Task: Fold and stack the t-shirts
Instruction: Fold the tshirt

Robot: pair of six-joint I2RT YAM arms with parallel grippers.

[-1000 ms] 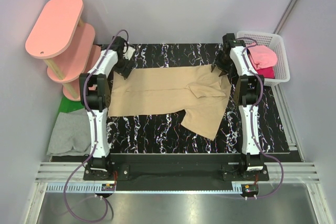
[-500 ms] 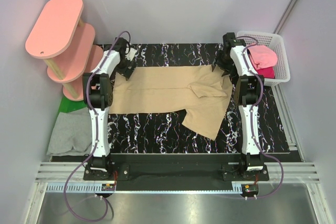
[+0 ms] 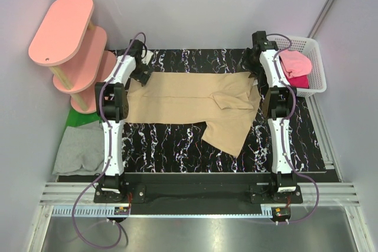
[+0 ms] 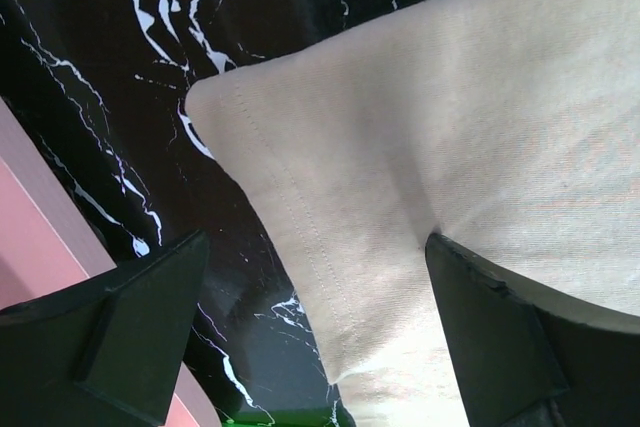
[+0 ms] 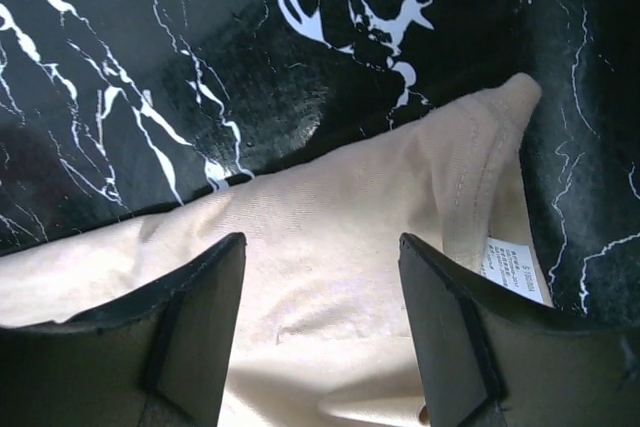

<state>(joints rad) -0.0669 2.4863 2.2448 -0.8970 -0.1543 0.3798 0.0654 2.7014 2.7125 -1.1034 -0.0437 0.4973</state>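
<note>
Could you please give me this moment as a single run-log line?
shirt: tan short-sleeved cloth t-shirt spread on black marbled table | left gripper: open over hem corner | right gripper: open over collar

White arm links [image 3: 111, 146], black joints [image 3: 109, 103], looping purple cables [image 3: 73, 219], dark, seemingly wedge-shaped jaws

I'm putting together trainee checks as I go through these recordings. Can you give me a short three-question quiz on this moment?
1. True or false: the tan t-shirt is already folded into a compact square.
2. Where is the pink shirt? A) in the white basket B) draped over an arm C) held in a gripper
3. Is the left gripper open or shut?
Key: 1 false, it lies spread out on the table; 2 A; 3 open, over the shirt's corner.
</note>
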